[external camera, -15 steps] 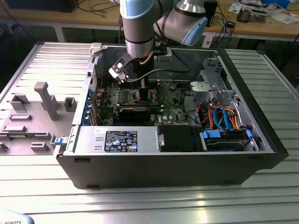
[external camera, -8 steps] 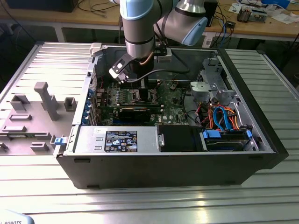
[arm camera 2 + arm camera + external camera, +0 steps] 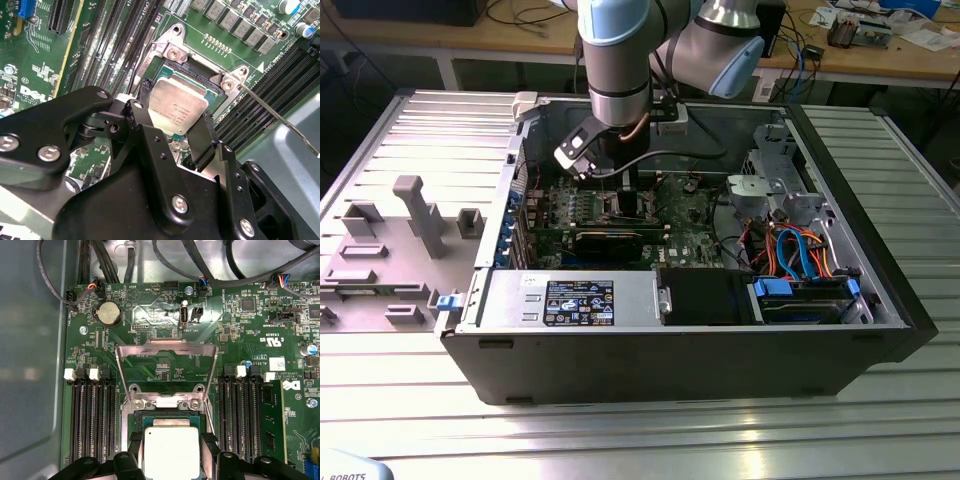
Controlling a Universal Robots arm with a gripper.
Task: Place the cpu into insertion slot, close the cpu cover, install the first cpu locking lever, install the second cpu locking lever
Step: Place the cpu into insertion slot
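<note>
Broadly: ribbed metal tabletop (image 3: 720,440) carrying an open computer case (image 3: 620,360). The arm (image 3: 615,60) reaches down into the case over the green board (image 3: 235,335).

Pincer (image 3: 172,122): black fingers (image 3: 202,142) sit on opposite edges of the cpu (image 3: 177,105) and look clamped on it.

The cpu cover (image 3: 165,343) stands swung up on its hinge, so the board shows through its window. A thin metal rod (image 3: 280,120) lies out to one side, unlatched.

The insertion slot (image 3: 197,75) has its dark edge and silver rim exposed around the chip. The cpu sits square over the slot, flat side up. Cannot tell whether it has bottomed or hangs just above.

Risks, as I judge them:
- A slight skew or tilt at release could land a corner on the contacts and bend them.
- If the fingers drag on opening, the chip may shift off its keys.
- The raised cover could drop onto the pincer if it is jolted.
</note>
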